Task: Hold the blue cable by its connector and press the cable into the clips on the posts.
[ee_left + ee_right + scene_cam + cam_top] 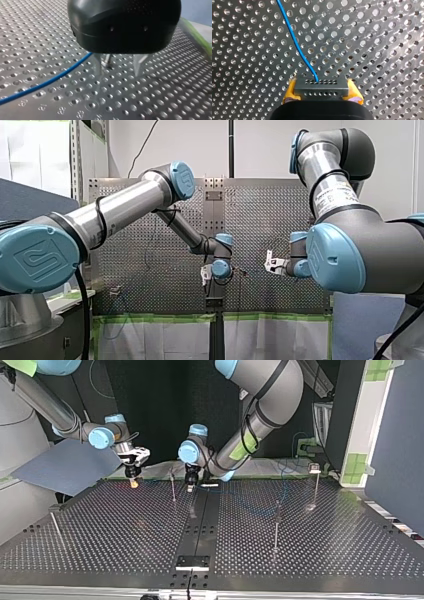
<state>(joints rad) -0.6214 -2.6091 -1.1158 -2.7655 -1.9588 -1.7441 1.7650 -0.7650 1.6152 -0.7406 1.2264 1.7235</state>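
Connector check first: the grey rectangular connector block (321,89) with its rows of little holes is squeezed between the yellow pads of my right gripper (321,83). The jaws are closed on both its ends and the grip looks square. The thin blue cable (292,37) leaves the middle of the block and runs off over the perforated metal table (374,37). It looks loose, and it's not in any clip that I can see.

My left gripper (118,71), the black one with metal fingers, hangs low over the table with its fingers spread apart and nothing clearly in them. The cable comes up beside it and disappears under the body. There's a small dark thing between the fingers, too blurry to call.

In the top view the thin metal posts (173,487) stand well apart, one just beside my left gripper and the others out toward that view's left and right.

My take on doing this step well: hold the connector level and don't let it twist in the pads. Take out the slack so the cable runs straight over the nearest post's clip, then push down right next to the clip rather than mid-span. Go slow, because those skinny posts look like they'd flex, and the cable could skip off sideways.
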